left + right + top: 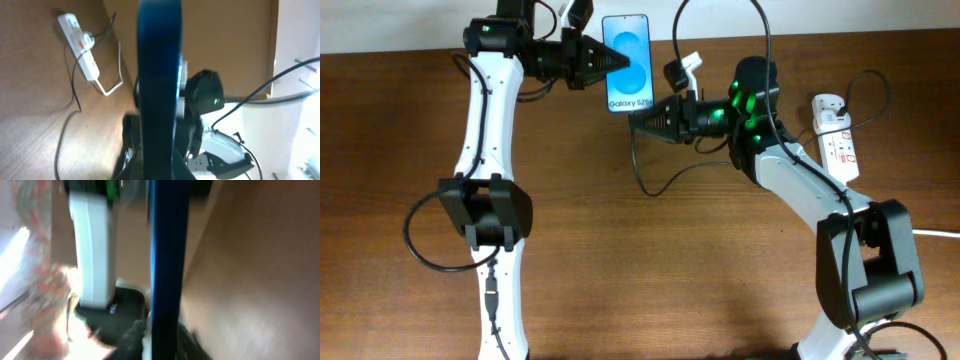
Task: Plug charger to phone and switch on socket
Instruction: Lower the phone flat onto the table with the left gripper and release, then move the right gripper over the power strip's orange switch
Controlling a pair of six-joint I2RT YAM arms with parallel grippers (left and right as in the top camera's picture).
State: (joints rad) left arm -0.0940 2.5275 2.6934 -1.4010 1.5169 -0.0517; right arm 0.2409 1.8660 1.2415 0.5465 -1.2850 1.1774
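Nearest the robot bases, bare brown worktop (650, 270) lies between the two arms. On it the charger (637, 165), a thin black cable, curls in a loop and rises to the right fingers (638, 114). These point left and are drawn in almost to a point. The cable's end runs in at their tips, just below the phone's "Galaxy" end. The connector itself is hidden, and the right wrist view is too blurred to add more.

The socket (834, 135) lies off to the right, well apart from the phone, with a white plug in it.

Farther back, the phone (628, 50) shows its blue screen upward near the worktop's far edge. The left fingers (608, 60) reach it from the left, closed onto its long side. In the left wrist view the phone stands edge-on in the middle of the picture.
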